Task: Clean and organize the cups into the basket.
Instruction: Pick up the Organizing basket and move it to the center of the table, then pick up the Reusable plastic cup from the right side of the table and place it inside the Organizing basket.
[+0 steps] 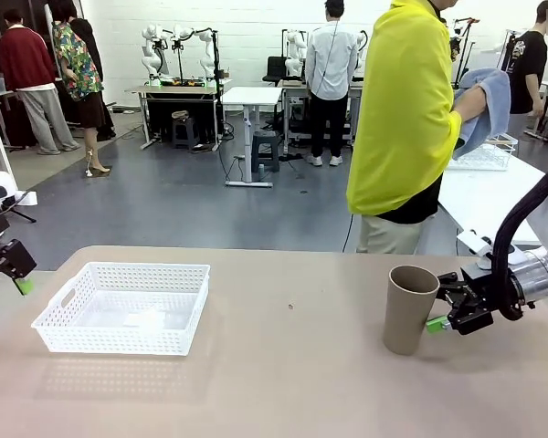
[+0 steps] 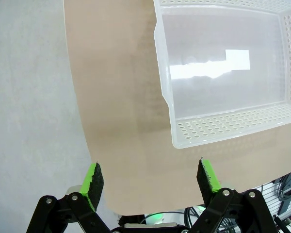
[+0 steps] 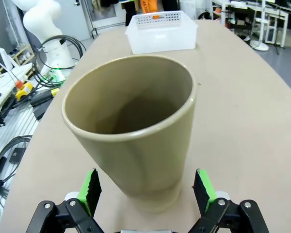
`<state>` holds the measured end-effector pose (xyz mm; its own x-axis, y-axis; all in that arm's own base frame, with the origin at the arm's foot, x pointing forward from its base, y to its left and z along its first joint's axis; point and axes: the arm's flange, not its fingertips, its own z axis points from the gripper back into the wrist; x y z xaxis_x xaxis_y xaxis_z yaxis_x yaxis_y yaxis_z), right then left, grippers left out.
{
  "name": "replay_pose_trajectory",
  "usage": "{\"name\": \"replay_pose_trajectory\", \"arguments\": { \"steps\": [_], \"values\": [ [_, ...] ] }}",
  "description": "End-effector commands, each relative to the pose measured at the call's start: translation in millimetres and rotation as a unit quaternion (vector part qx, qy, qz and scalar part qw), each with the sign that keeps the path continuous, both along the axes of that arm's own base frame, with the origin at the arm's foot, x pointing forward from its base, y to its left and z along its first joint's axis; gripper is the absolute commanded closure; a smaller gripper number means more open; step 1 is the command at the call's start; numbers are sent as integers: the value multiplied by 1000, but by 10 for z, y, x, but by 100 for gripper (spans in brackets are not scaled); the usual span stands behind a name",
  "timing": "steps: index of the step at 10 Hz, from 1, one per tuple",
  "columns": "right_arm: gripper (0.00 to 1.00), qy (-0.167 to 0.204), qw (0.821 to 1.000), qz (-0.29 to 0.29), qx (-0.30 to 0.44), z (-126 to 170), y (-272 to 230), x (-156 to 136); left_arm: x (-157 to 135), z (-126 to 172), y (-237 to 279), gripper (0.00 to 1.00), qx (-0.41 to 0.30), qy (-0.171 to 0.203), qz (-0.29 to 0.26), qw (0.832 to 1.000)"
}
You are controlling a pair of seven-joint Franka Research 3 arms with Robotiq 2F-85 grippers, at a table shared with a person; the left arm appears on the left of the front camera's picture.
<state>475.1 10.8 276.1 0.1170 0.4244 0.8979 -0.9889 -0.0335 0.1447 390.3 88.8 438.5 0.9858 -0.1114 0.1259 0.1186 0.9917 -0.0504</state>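
Brown cup [image 1: 408,310] stands upright on the surface [image 1: 283,365], well right of the basket [image 1: 110,339]. We read our right pincer [image 3: 146,189], released, straddling it to line up a grasp; left pincer [image 2: 150,179] released, hangs left of basket.

Nothing can be read in any of the views: no text, label, brand mark, number or sign. The taupe cup [image 3: 136,126] has plain matte walls inside and out, and the white basket [image 1: 119,306] shows only its pattern of perforations (its floor carries a bright reflection, not a sticker). Anything printed on the distant benches and equipment across the room is too small and blurred to make out.
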Motion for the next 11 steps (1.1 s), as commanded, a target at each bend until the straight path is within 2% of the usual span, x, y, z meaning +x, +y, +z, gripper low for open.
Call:
{"name": "replay_pose_trajectory", "arguments": {
  "steps": [1, 5, 11],
  "values": [
    [0, -2, 1000, 28, -2, -51, 126, 47, 87, 21, -34, 0, -1, 10, 7, 1000],
    [0, -18, 999, 21, -16, -145, 312, 120, 185, -47, -69, 0, -9, 23, 0, 1000],
    [0, -21, 999, 21, -18, -220, 373, 140, 335, -277, -177, 0, -5, 44, -2, 999]
  ]
}}
